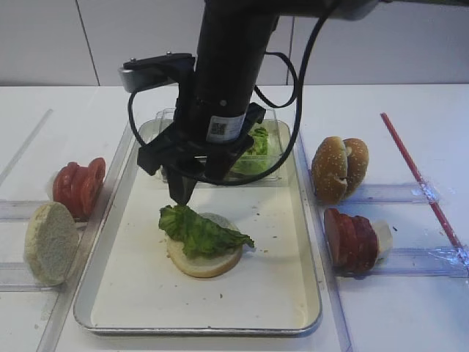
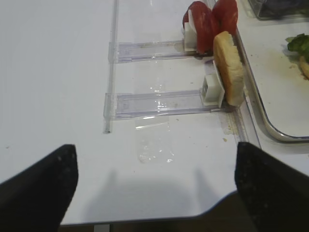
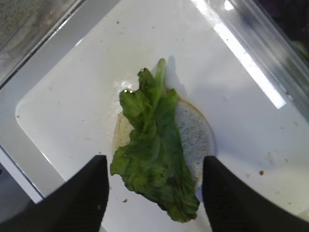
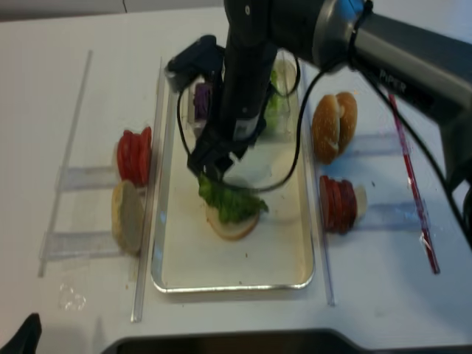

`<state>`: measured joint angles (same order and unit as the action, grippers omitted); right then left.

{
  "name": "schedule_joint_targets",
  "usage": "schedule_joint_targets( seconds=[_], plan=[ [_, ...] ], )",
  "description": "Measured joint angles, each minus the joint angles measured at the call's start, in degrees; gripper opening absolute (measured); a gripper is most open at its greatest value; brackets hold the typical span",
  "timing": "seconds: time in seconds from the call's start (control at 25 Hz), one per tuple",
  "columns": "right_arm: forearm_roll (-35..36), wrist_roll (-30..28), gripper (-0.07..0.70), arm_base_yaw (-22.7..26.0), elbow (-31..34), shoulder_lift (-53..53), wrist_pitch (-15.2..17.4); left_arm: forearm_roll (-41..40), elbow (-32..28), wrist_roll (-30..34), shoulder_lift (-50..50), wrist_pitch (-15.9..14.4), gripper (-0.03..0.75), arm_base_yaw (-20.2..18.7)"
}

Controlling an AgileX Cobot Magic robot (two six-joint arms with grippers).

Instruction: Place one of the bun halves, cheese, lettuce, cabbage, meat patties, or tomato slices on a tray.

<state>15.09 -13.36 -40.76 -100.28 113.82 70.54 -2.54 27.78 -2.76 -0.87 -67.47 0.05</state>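
A crinkly green lettuce (image 1: 199,231) leaf lies across a pale bun half (image 1: 212,262) on the floor of the silver tray (image 1: 278,293). My right gripper (image 1: 182,192) hangs just above the leaf's left end. In the right wrist view this gripper (image 3: 153,159) is open, with its dark fingers (image 3: 94,193) on either side of the lettuce (image 3: 154,150) and not touching it. The bun half (image 3: 195,137) shows beneath the leaf. My left gripper (image 2: 154,146) is open over bare table near the front edge and holds nothing.
Tomato slices (image 1: 80,185) and a pale bun half (image 1: 50,242) stand in clear racks left of the tray. Sesame buns (image 1: 338,169) and meat patties (image 1: 352,238) stand to its right. A clear box (image 1: 260,150) of greens and purple cabbage (image 4: 200,103) sit at the tray's back. A red rod (image 1: 418,176) lies far right.
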Motion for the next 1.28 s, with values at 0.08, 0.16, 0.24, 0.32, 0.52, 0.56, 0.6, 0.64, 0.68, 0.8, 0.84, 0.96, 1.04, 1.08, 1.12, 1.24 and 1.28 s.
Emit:
schedule_joint_targets(
  seconds=[0.08, 0.16, 0.24, 0.32, 0.52, 0.56, 0.6, 0.64, 0.68, 0.8, 0.84, 0.96, 1.04, 1.08, 1.12, 1.24, 1.28],
  plan=[
    [-0.1, 0.2, 0.468, 0.7, 0.0, -0.9, 0.0, 0.0, 0.0, 0.0, 0.0, 0.0, 0.645, 0.0],
    [-0.2, 0.4, 0.468, 2.2, 0.0, -2.3, 0.0, 0.0, 0.0, 0.0, 0.0, 0.0, 0.645, 0.0],
    [-0.2, 0.5, 0.468, 4.1, 0.0, -3.7, 0.0, 0.0, 0.0, 0.0, 0.0, 0.0, 0.645, 0.0],
    [-0.3, 0.5, 0.468, 6.0, 0.0, -5.1, 0.0, 0.0, 0.0, 0.0, 0.0, 0.0, 0.645, 0.0],
    [-1.3, 1.6, 0.468, 11.5, 0.0, -8.5, 0.2, 0.0, 0.0, 0.0, 0.0, 0.0, 0.645, 0.0],
    [-2.0, 1.8, 0.468, 13.0, 0.0, -9.3, 0.2, 0.0, 0.0, 0.0, 0.0, 0.0, 0.645, 0.0],
    [-2.6, 2.3, 0.468, 14.0, 0.0, -9.7, 0.2, 0.0, 0.0, 0.0, 0.0, 0.0, 0.645, 0.0],
    [-3.3, 2.8, 0.468, 15.3, 0.0, -10.2, 0.4, 0.0, 0.0, 0.0, 0.0, 0.0, 0.645, 0.0],
    [-3.7, 3.0, 0.468, 16.7, 0.0, -10.7, 0.5, 0.0, 0.0, 0.0, 0.0, 0.0, 0.645, 0.0],
    [-4.1, 3.4, 0.468, 20.7, 0.0, -11.7, 0.5, 0.0, 0.0, 0.0, 0.0, 0.0, 0.645, 0.0],
    [-4.1, 3.5, 0.468, 21.9, 0.0, -12.2, 0.5, 0.0, 0.0, 0.0, 0.0, 0.0, 0.645, 0.0],
    [-4.2, 3.8, 0.468, 26.2, 0.0, -13.2, 0.6, 0.0, 0.0, 0.0, 0.0, 0.0, 0.645, 0.0],
    [-4.3, 4.1, 0.468, 28.9, 0.0, -13.7, 0.7, 0.0, 0.0, 0.0, 0.0, 0.0, 0.645, 0.0],
    [-4.4, 4.4, 0.468, 30.1, 0.0, -13.9, 0.8, 0.0, 0.0, 0.0, 0.0, 0.0, 0.645, 0.0],
    [-4.5, 4.5, 0.468, 31.4, 0.0, -14.1, 0.8, 0.0, 0.0, 0.0, 0.0, 0.0, 0.645, 0.0],
    [-6.4, 5.8, 0.468, 34.4, 0.0, -14.8, 0.9, 0.0, 0.0, 0.0, 0.0, 0.0, 0.645, 0.0],
    [-7.3, 6.0, 0.468, 35.2, 0.0, -15.1, 0.9, 0.0, 0.0, 0.0, 0.0, 0.0, 0.644, 0.0]
  ],
)
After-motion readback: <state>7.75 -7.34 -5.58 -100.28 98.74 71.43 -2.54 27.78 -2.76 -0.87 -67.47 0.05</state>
